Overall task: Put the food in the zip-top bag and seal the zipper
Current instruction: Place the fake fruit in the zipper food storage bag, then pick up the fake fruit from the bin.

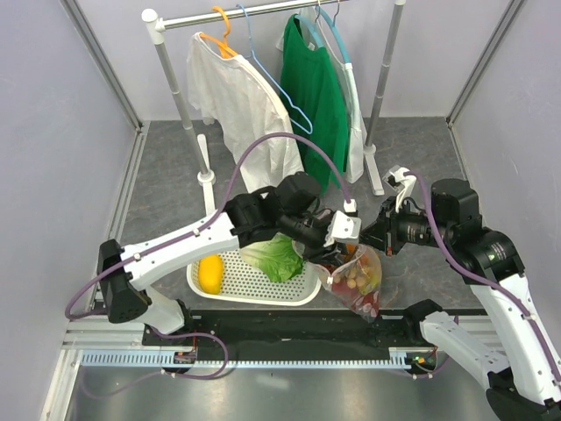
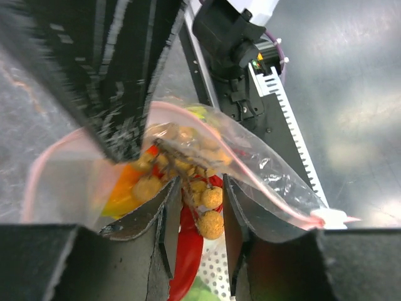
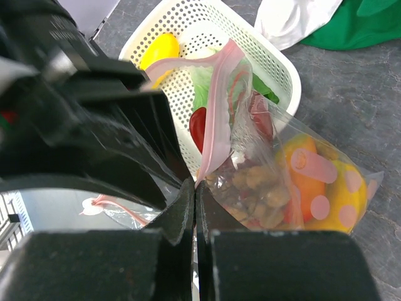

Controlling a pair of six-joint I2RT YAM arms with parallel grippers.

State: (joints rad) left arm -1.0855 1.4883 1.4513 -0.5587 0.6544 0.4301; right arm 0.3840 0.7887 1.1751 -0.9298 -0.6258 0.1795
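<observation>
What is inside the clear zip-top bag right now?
Inside the zip-top bag: the brown longan bunch, an orange-yellow mango, a yellow piece and something red. Whatever lies beneath them is hidden by the food itself.

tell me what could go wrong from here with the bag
The right gripper pinches just one spot of the zipper, so the loaded zip-top bag could slip. The left gripper sits at the bag's mouth beside the longan bunch and might snag it. Lettuce lies in the basket; the mouth may collapse first.
</observation>
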